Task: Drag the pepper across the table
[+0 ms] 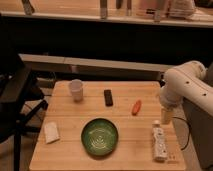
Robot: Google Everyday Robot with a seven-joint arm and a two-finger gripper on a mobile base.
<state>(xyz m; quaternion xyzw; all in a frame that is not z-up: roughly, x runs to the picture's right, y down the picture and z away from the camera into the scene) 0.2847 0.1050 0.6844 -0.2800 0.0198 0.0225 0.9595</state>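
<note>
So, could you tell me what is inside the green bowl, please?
The green bowl shows only its own patterned inside, no object. The table under it is bare wood. The pepper lies beyond it; the gripper hangs over the table's right edge.

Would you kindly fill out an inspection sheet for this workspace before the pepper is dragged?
Surface: wooden table, plank grain visible.
Job's things: pepper lying right of centre, nothing touching it.
Clutter: cup, remote, green bowl, white cloth, white bottle lying down.
Grippers: gripper hanging above the table's right edge, apart from the pepper.
Cables: maybe one cable, a thin dark line beside the right edge.
Surroundings: black chair left, counter behind.
</note>
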